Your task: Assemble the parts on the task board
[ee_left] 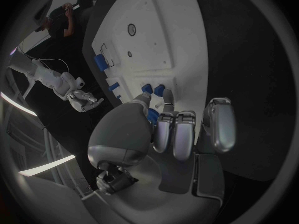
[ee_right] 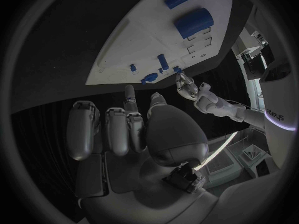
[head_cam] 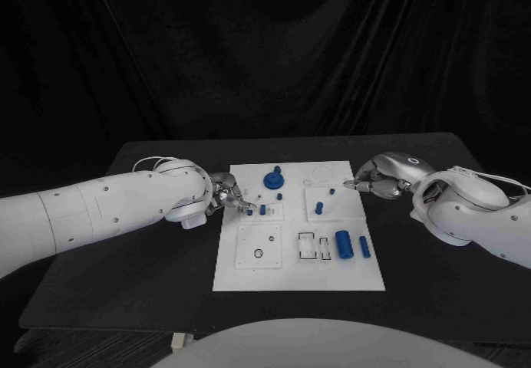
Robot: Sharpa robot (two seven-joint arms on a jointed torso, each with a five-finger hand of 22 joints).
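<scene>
Two blue cylinders lain nearest | white task board set between both hands | left hand reaching for small blue part | right hand curled, empty, at board's corner.

You see the black table carrying the white task board, which lies flat between both hands' fingers.
</scene>
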